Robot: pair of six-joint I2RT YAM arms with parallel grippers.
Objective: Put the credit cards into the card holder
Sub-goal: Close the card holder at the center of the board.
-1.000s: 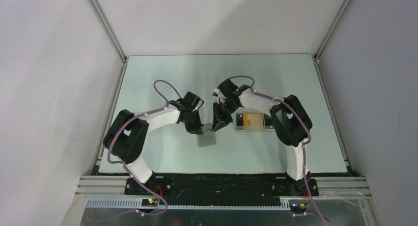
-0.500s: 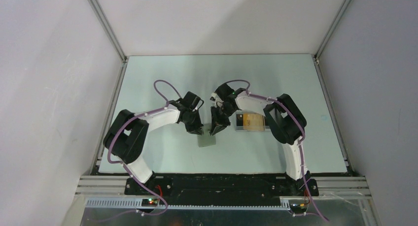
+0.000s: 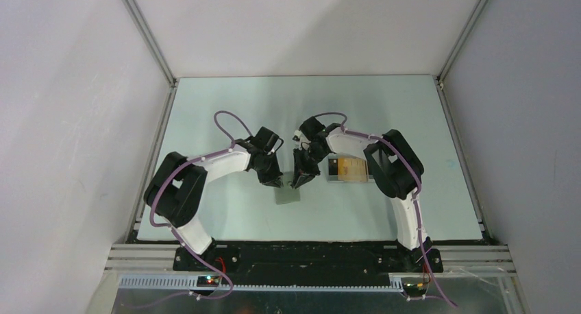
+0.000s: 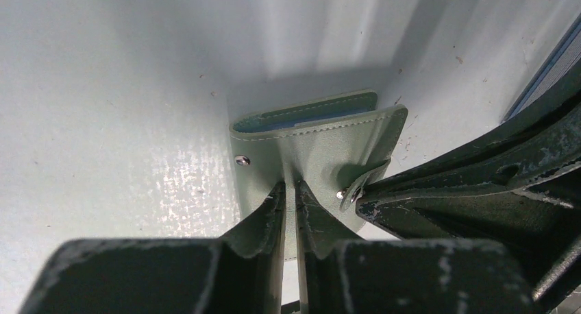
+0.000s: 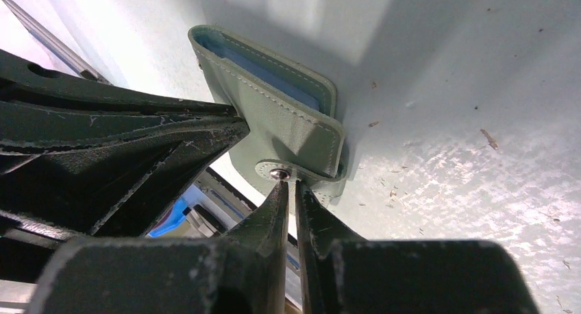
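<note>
The card holder [image 3: 288, 194], a small grey-green wallet, lies on the table between the two arms. Its upper flap is raised a little, showing bluish lining [image 4: 301, 118] [image 5: 264, 70]. My left gripper [image 3: 276, 183] [image 4: 290, 190] is shut on the wallet's upper face, short of its open edge. My right gripper [image 3: 299, 182] [image 5: 288, 182] is shut on the snap tab [image 5: 281, 171] [image 4: 362, 186] at the flap's other side. The credit cards [image 3: 352, 167], orange-gold, lie in a clear tray to the right, partly hidden by the right arm.
The clear plastic tray [image 3: 349, 181] sits just right of the wallet, under the right arm's forearm. Both grippers' fingers [image 4: 473, 177] [image 5: 137, 139] crowd close together over the wallet. Enclosure walls ring the pale green table [image 3: 226, 108].
The right gripper has shifted slightly down and left onto the wallet and closed on its snap tab. The left gripper has kept its hold in place.
</note>
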